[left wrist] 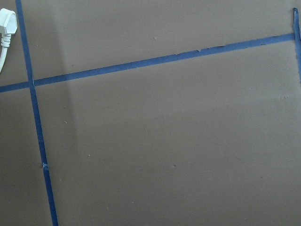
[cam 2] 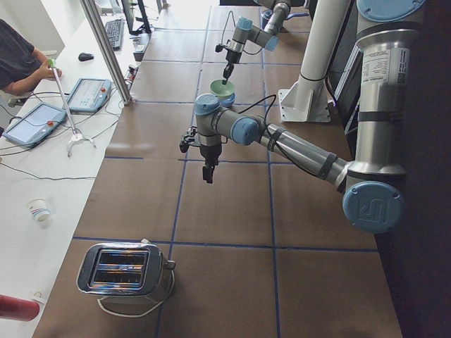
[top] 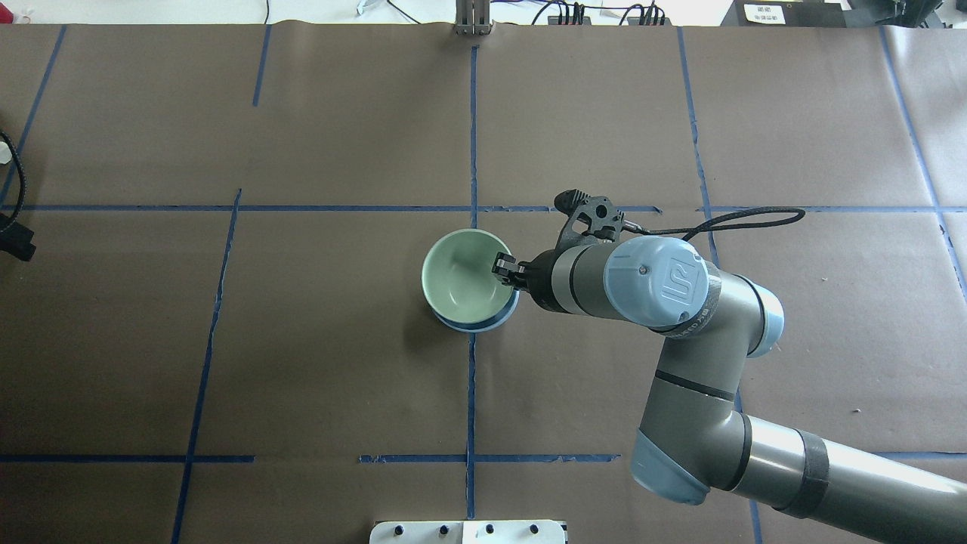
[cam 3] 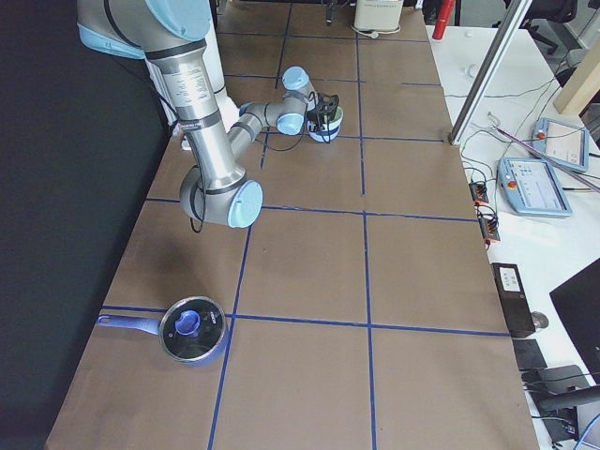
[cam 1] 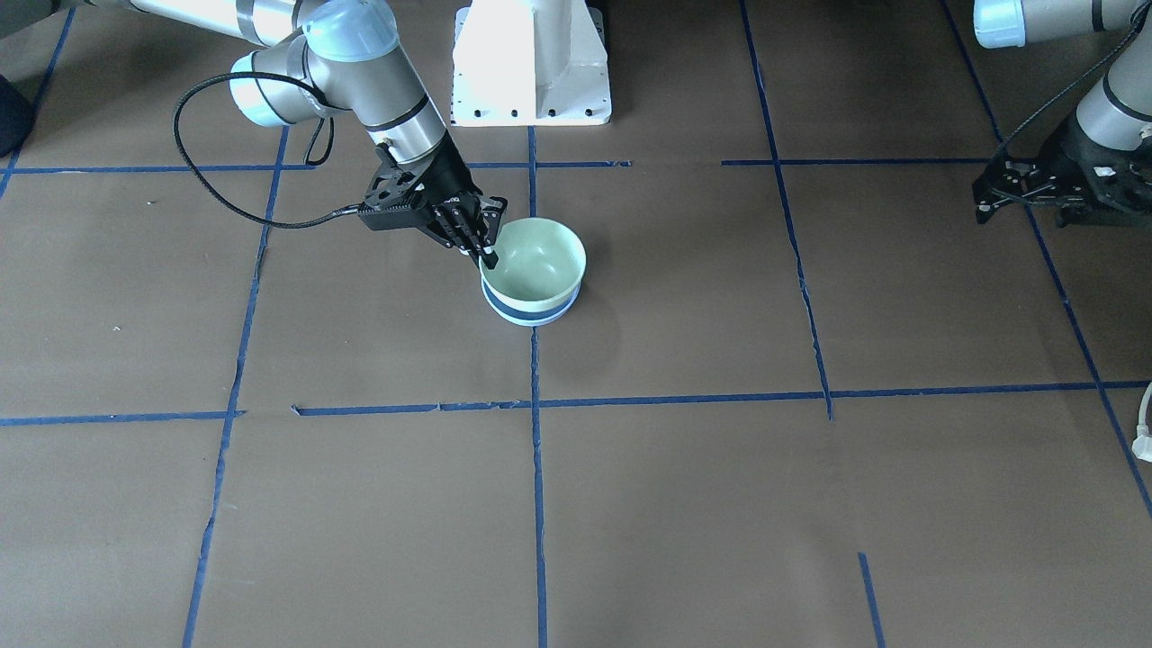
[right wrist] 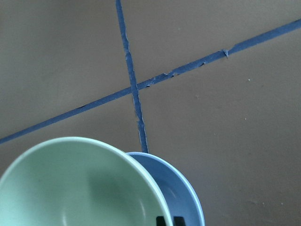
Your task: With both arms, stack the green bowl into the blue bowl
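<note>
The green bowl (cam 1: 540,261) sits inside the blue bowl (cam 1: 531,312) near the table's middle, tilted a little, with the blue rim showing below it. My right gripper (cam 1: 486,255) is shut on the green bowl's rim on the side toward my right arm. The overhead view shows the same: the gripper (top: 504,269) is on the rim of the green bowl (top: 462,276), with the blue bowl (top: 477,325) under it. The right wrist view shows the green bowl (right wrist: 70,188) nested in the blue bowl (right wrist: 181,188). My left gripper (cam 1: 994,200) hangs far off at the table's side over bare paper; I cannot tell whether it is open or shut.
The white pedestal base (cam 1: 531,63) stands behind the bowls. A toaster (cam 2: 123,267) stands at the table's left end, and a blue-handled pot with a lid (cam 3: 192,328) at the right end. A white plug (left wrist: 7,26) lies near the left gripper.
</note>
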Action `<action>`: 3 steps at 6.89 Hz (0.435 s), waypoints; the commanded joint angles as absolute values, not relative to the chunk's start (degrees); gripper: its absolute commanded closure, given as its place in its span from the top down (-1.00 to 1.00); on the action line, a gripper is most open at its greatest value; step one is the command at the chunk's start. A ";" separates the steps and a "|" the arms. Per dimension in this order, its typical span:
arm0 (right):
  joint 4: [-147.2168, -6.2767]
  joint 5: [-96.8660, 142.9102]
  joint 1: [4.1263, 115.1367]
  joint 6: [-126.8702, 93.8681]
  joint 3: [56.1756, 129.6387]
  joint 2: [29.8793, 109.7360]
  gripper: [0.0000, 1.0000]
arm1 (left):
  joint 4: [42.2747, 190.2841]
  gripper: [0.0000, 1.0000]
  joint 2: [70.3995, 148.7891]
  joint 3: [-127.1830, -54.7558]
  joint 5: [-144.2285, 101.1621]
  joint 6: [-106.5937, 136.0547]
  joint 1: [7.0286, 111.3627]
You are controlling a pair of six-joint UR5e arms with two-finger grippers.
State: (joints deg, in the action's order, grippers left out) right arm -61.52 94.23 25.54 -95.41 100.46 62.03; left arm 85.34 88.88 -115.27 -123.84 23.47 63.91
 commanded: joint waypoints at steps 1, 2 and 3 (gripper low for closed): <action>-61.26 93.35 25.40 -98.79 100.11 61.70 1.00 | 85.34 1.00 89.03 -115.22 -123.84 23.55 63.90; -61.52 92.90 26.18 -98.01 100.46 61.87 1.00 | 85.34 1.00 89.29 -115.22 -123.84 23.99 63.81; -61.61 93.94 27.67 -97.91 100.89 61.96 1.00 | 85.34 1.00 89.21 -115.22 -123.84 23.99 63.90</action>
State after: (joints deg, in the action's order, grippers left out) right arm -61.48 93.38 26.35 -98.10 100.47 61.86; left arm 85.34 89.18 -115.23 -123.84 23.85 63.86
